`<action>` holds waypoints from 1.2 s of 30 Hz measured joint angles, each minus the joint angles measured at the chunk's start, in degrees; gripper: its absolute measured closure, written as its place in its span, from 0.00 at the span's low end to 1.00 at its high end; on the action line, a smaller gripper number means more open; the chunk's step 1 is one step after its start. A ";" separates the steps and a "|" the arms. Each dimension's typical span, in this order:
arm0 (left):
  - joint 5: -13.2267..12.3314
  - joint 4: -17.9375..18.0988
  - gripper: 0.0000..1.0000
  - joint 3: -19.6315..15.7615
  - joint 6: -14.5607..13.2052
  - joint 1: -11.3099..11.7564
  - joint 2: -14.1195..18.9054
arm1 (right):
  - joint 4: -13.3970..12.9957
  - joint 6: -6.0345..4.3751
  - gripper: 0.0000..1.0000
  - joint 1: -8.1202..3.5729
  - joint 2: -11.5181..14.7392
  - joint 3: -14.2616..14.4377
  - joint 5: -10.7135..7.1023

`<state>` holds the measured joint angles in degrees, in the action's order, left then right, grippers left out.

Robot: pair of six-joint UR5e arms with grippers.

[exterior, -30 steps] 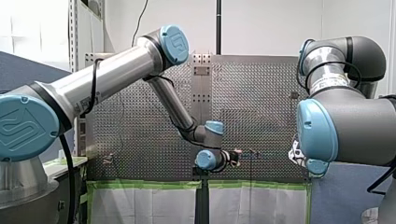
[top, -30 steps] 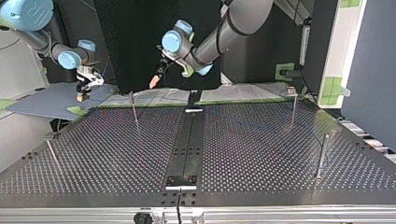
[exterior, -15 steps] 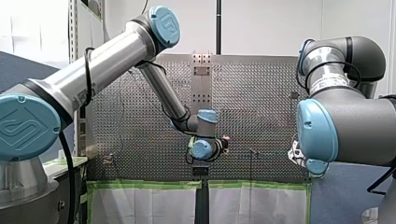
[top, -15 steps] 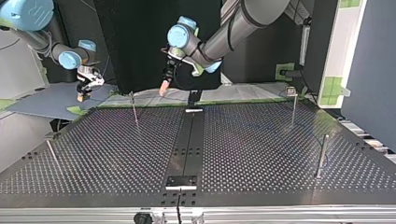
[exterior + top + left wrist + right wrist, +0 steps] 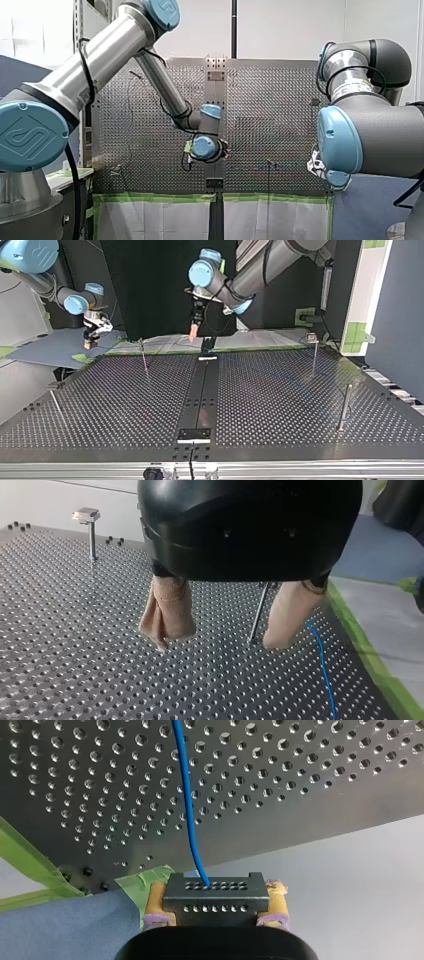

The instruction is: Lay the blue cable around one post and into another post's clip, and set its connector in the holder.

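In the right wrist view my right gripper (image 5: 216, 912) is shut on the black connector (image 5: 216, 892), held between its tan pads. The blue cable (image 5: 187, 805) runs from the connector out over the perforated table (image 5: 300, 785). In the top view that gripper (image 5: 90, 342) hangs off the table's far left corner. My left gripper (image 5: 217, 641) stands open with beige pads and holds nothing. A thin post (image 5: 257, 612) shows between its fingers, and a stretch of blue cable (image 5: 322, 665) lies on the plate beside one finger. In the top view it (image 5: 193, 332) hangs above the table's far edge.
Thin posts stand on the table (image 5: 144, 356) (image 5: 314, 352) (image 5: 345, 407) (image 5: 55, 405). A clip-topped post (image 5: 90, 530) stands ahead of my left gripper. Small black plates sit on the centre strip at the near (image 5: 194, 434) and far (image 5: 207, 358) ends. Green tape (image 5: 370, 655) lines the table's edge.
My left arm has swung its gripper toward the top view's right, and toward the front view's left, turning its fingers to point down. My right arm has not moved.
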<state>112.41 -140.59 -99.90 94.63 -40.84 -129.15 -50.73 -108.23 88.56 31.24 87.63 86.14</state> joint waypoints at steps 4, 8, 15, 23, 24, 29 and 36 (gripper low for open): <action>0.10 -0.38 0.00 -2.28 0.19 0.10 2.29 | -0.06 -0.07 0.93 0.14 0.00 0.00 0.00; 0.10 -0.46 0.00 -4.67 0.61 0.16 4.67 | -0.08 -0.11 0.93 0.28 -0.01 0.01 0.00; 1.16 -0.57 0.00 -9.09 2.67 1.18 9.09 | -0.15 -0.32 0.93 0.42 -0.06 0.01 0.00; -1.61 0.58 0.00 -14.06 7.05 5.36 14.05 | -0.17 -0.42 0.93 0.47 -0.07 0.00 0.00; -2.33 1.12 0.00 -14.79 7.81 6.10 14.80 | -0.17 -0.42 0.93 0.46 -0.07 0.00 0.00; -5.14 3.16 0.00 -17.78 10.75 9.05 17.76 | -0.17 -0.42 0.93 0.47 -0.06 0.00 -0.01; -6.93 3.59 0.00 -22.16 15.16 13.45 22.17 | -0.25 -0.54 0.93 0.50 -0.06 0.01 -0.19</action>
<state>105.48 -137.00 -122.06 109.79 -27.39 -106.98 -50.98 -108.77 89.06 31.17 87.64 85.95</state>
